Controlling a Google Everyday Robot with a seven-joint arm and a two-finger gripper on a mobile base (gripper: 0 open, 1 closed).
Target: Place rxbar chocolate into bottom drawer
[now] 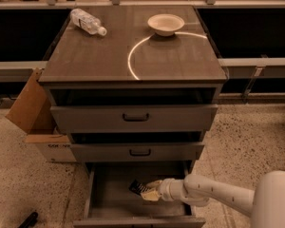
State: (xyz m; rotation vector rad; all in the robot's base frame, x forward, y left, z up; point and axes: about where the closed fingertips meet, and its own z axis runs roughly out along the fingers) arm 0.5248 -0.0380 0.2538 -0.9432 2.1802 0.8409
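Grey cabinet (99, 56) first, three drawers, upper two ajar, bottom drawer (111, 202) pulled out farthest and showing a plain floor. Reaching in from the right, white arm (218, 196), ending in the gripper (150, 194) low inside that drawer. Opening, by the look of it, at one end of the rxbar chocolate (137, 187), black bar jutting left and tilted, near the middle of the drawer. Probably light, thin and slightly bendy in a slick wrapper; best pinched across the flat faces. Cannot tell whether the free end touches the floor. Drawer front partly cut off by the lower edge, exact grip hard to make out
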